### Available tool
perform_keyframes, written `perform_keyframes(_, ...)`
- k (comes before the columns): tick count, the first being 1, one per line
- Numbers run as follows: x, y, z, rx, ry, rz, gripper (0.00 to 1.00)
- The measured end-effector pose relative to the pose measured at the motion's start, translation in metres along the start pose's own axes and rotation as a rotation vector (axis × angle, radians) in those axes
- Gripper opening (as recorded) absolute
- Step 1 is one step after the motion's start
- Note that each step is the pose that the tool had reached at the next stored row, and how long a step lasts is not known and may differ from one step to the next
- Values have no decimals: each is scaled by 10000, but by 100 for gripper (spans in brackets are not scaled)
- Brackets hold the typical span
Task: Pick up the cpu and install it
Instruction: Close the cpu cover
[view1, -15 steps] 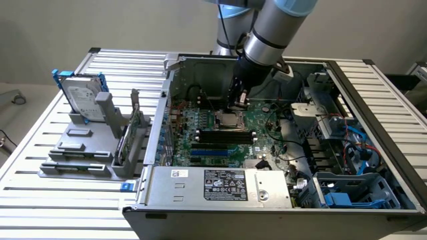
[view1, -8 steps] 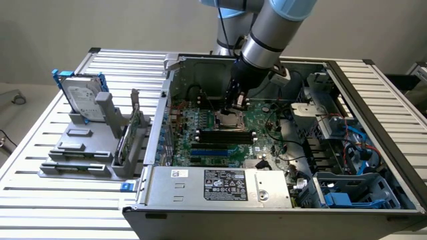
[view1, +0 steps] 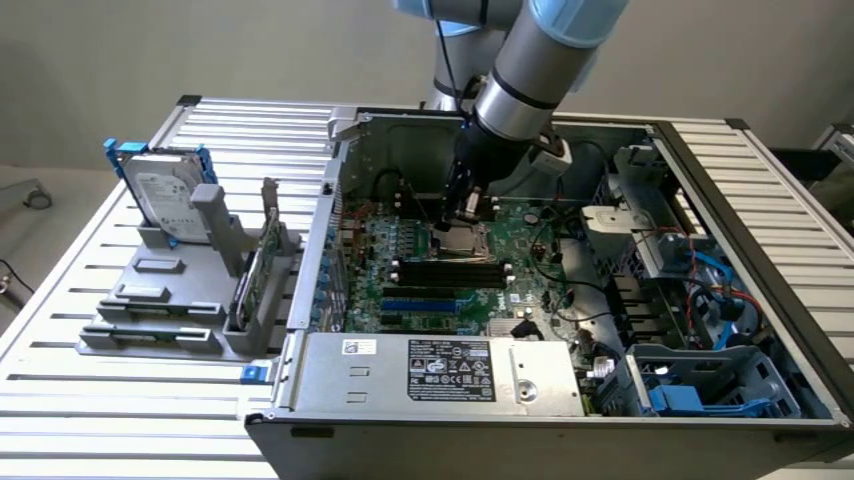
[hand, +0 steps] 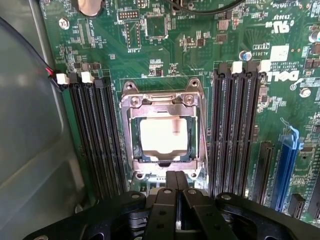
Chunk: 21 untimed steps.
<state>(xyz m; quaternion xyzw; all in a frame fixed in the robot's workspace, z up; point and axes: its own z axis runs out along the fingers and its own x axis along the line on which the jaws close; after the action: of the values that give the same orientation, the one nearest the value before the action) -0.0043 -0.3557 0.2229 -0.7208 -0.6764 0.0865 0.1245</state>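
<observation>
The cpu (hand: 164, 136), a small square chip with a pale silvery top, lies flat inside the metal-framed socket (hand: 127, 145) on the green motherboard (hand: 200, 60). In the wrist view my gripper (hand: 175, 176) is shut, its black fingers pressed together with nothing between them, just beside the socket's edge and apart from the chip. In the exterior view the gripper (view1: 466, 212) hangs down at a slight tilt inside the open computer case, a little above the socket (view1: 459, 240).
Black memory slots (hand: 95, 130) (hand: 235, 125) flank the socket on both sides. A hard drive (view1: 167, 190) with a blue frame stands in a grey holder on the exterior view's left. The power supply (view1: 434, 372) and drive bays with cables (view1: 681, 290) line the case.
</observation>
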Motion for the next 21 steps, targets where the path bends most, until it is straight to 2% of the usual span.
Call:
perform_keyframes(5, -4, -40, 31, 75, 77, -21, 11)
perform_keyframes(7, -5, -48, 40, 90, 142, -40, 11)
perform_keyframes(10, -6, -51, 54, 102, 274, -83, 11)
perform_keyframes(12, -6, -49, 70, 106, 335, -101, 11)
perform_keyframes(21, -14, -23, 208, 109, 372, -112, 11)
